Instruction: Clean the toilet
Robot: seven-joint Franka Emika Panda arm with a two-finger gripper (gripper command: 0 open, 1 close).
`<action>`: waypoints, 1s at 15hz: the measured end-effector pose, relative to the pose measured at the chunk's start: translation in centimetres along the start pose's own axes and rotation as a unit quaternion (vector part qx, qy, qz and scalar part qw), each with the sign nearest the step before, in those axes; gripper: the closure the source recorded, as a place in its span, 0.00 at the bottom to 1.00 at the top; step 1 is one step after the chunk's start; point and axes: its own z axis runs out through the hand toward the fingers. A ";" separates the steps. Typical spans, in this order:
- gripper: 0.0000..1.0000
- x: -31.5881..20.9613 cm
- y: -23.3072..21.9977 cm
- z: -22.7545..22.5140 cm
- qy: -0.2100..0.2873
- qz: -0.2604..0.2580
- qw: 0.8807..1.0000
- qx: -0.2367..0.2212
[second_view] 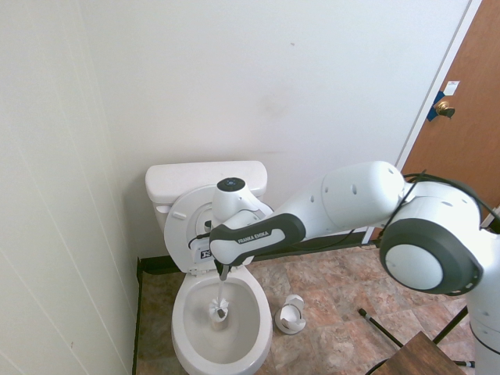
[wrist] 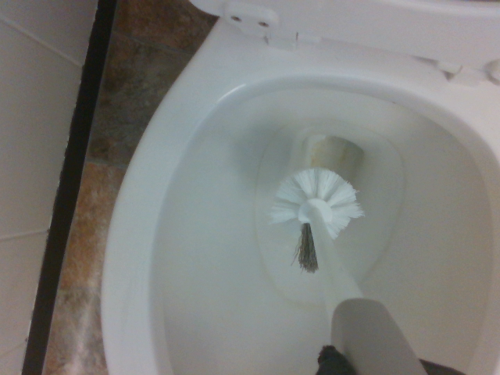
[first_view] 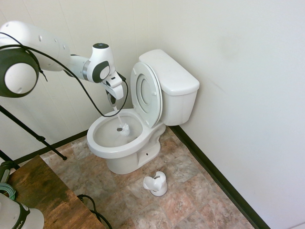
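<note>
currently the gripper point(first_view: 113, 101) has its jaws pinched on the white plastic toilet brush point(first_view: 123, 128), head low in the glossy white ceramic toilet point(first_view: 112, 148); advise sweeping the bowl wall with bristles kept in contact

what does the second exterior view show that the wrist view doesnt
Only the second exterior view: the tank, the raised lid, the brush holder on the floor, a wooden door, and the arm with its claw shut on the brush handle.
Only the wrist view: the drain opening at the bowl's bottom and a dark bristle tuft under the brush head.
Both: the toilet bowl with the white brush down inside it.
</note>
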 end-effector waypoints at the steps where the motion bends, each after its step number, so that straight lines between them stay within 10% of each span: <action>1: 1.00 -0.1 -0.7 1.1 0.001 0.004 1.000 0.001; 15: 1.00 -3.3 -3.0 5.8 -0.012 0.012 1.000 -0.002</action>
